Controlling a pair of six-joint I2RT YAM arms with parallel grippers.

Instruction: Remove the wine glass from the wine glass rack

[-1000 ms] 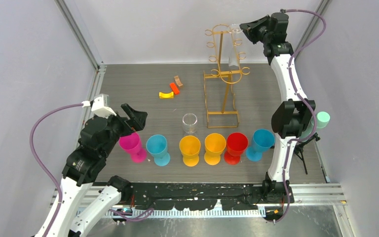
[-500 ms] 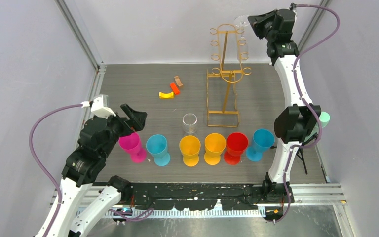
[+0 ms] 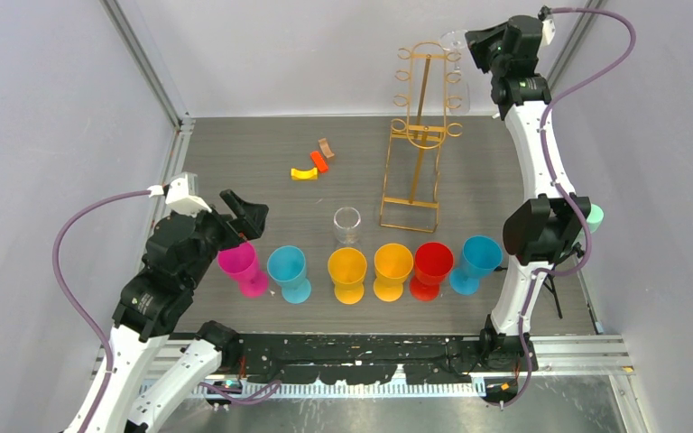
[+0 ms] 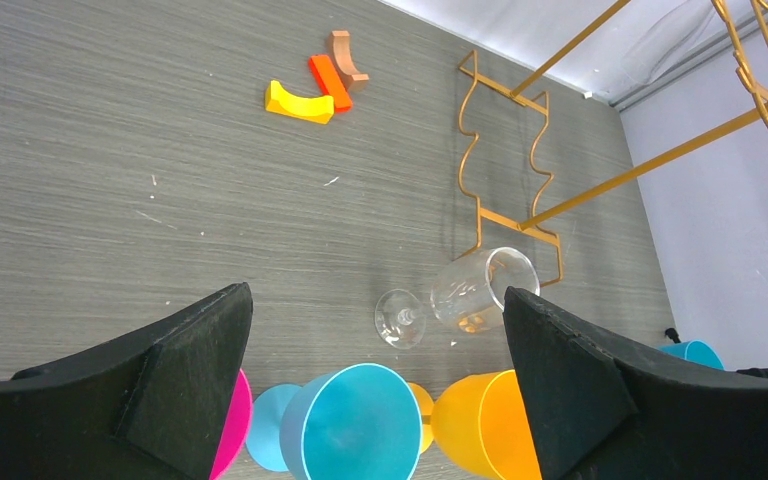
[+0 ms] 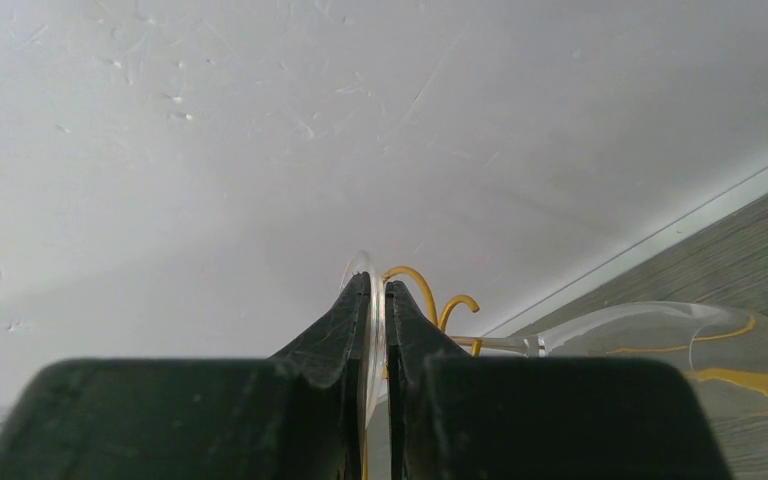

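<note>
right gripper (image 5: 378,300) pinches foot disc of wine glass (image 5: 660,345) | glass high beside top hooks | wine glass rack (image 3: 420,126) leans toward right arm, straighter 1 s ago | judgement: glass still snagged, not free | left gripper (image 3: 248,221) spread wide, idle

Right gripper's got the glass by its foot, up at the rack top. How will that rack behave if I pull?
Probably tippy: the wine glass rack is tall, thin wire on a narrow base, and it looks to lean toward the right gripper. Likely light too, so the wine glass catching a hook could drag it along.
</note>
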